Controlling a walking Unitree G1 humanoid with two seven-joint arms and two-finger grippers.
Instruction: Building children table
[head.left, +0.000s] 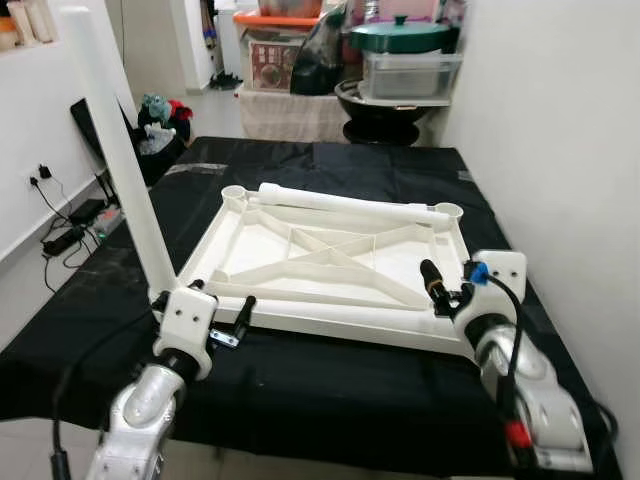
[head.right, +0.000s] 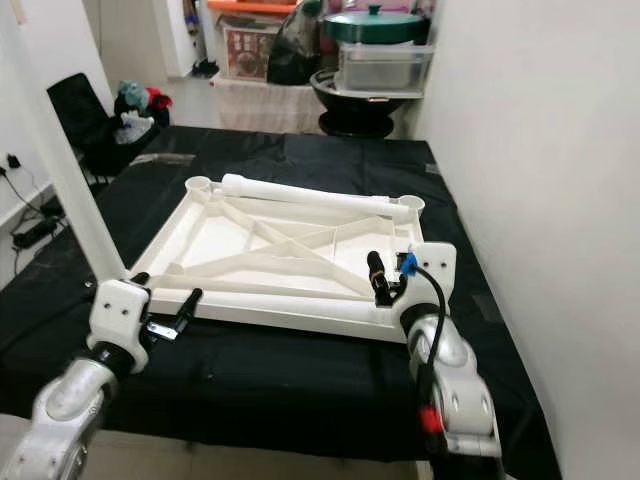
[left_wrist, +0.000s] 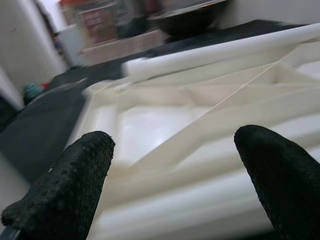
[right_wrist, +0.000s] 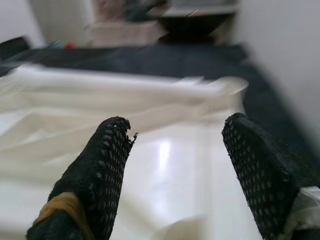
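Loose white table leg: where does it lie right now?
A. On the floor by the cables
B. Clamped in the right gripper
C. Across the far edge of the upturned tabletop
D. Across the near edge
C. The loose leg lies along the far rim of the tabletop, between its two corner sockets.

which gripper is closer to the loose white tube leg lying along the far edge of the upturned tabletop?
Right, narrowly. The right gripper hovers over the tabletop's near right corner, nearer the white tube leg. The left gripper sits just off the near left edge.
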